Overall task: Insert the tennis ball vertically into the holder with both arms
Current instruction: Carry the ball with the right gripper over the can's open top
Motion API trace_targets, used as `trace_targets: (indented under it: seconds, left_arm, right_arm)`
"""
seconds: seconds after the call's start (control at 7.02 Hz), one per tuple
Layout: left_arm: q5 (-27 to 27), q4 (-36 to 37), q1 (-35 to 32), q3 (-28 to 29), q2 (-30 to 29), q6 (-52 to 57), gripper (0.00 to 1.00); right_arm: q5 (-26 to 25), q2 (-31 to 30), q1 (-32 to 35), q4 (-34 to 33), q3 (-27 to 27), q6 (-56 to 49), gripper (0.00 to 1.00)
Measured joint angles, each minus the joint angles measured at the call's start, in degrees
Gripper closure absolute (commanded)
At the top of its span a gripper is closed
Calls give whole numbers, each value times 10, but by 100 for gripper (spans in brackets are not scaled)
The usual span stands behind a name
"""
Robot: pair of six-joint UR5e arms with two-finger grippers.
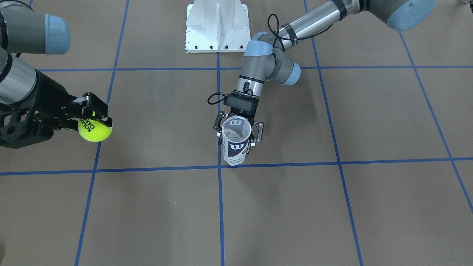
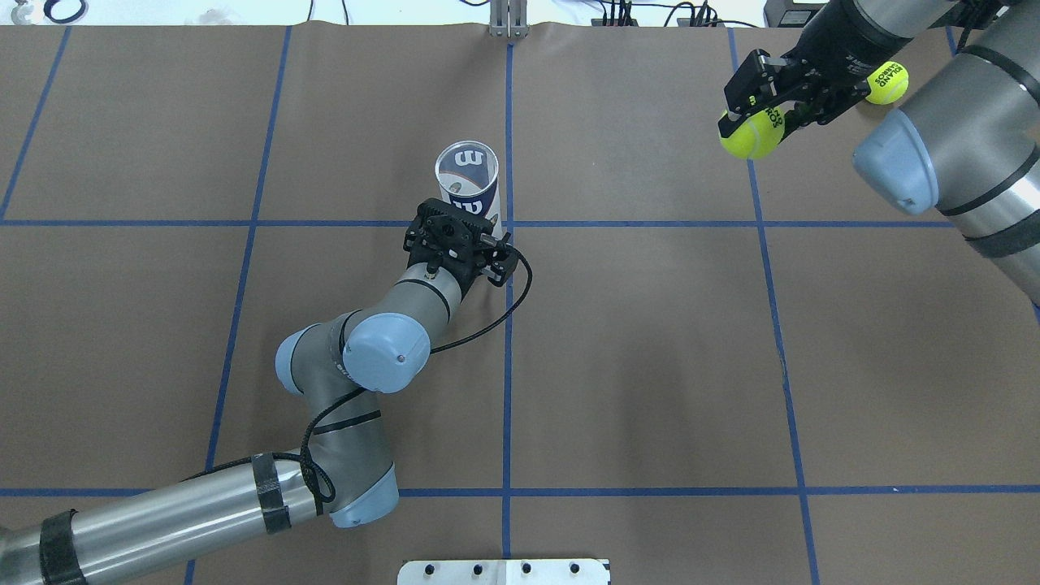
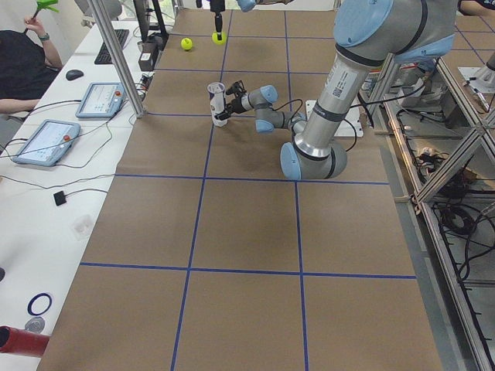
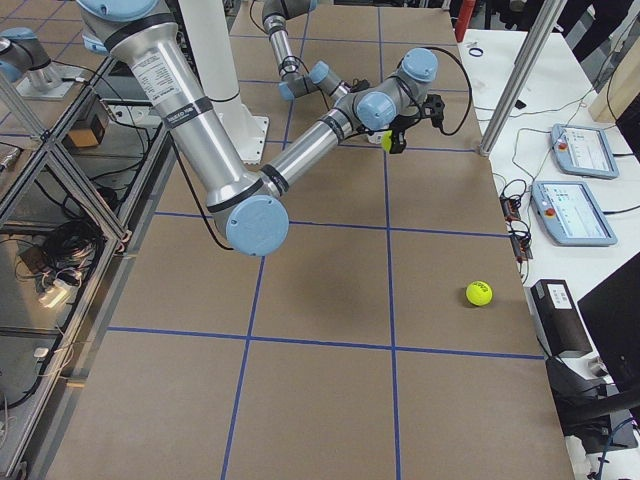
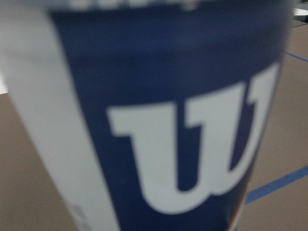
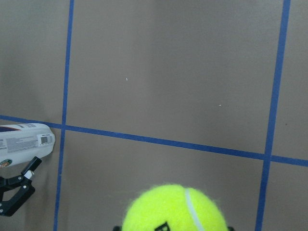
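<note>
I had the left arm (image 2: pixel 366 349) reaching to the middle of the counter (image 1: pixel 332 207), its jaws open around the sides of the can (image 1: pixel 235 142) and just starting to close. The can stood upright with its open mouth facing up. I judged that this hold would serve to steady the can and leave the mouth clear for entry from directly above. The right arm (image 1: pixel 18 85) held the tennis ball (image 1: pixel 95 130) with its jaws shut on it, raised off the counter and well apart from the can, toward the robot's right. The underside of the ball was left free, which in my judgement suited lowering it into the mouth. Insertion was not yet begun; the ball first had to be carried over the can. Limits of view: the left wrist camera showed only a blurred label, and the right wrist camera cut off the ball and its jaws at the bottom edge and showed the can only at the left edge. I could not tell whether the can's base rested on the counter or sat just above it. A second ball (image 4: pixel 479 293) lay on the counter beyond the right arm, partly hidden by it in the overhead view.
</note>
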Motion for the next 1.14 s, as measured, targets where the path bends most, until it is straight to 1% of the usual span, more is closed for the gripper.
trace_targets:
  seconds: [0.14, 0.28, 0.43, 0.57, 0.85, 1.0, 1.14]
  left_arm:
    - [0, 0, -1, 0, 0, 0, 25]
    - [-1, 0, -1, 0, -1, 0, 31]
    - [-2, 0, -2, 0, -1, 0, 31]
    - [-4, 0, -4, 0, -1, 0, 31]
    - [-5, 0, -8, 0, -1, 0, 31]
    - [-5, 0, -8, 0, -3, 0, 31]
    - [-5, 0, -8, 0, -6, 0, 31]
  right_arm:
    - [0, 17, -10, 0, 6, 27, 100]
    - [-2, 39, -24, 1, 11, 57, 100]
    - [-11, 70, -45, 0, 10, 91, 100]
    - [-31, 101, -71, 0, 8, 123, 100]
    - [-79, 143, -118, 1, -2, 151, 100]
    - [-95, 162, -132, 1, -15, 154, 100]
    - [-106, 185, -140, 1, -40, 155, 100]
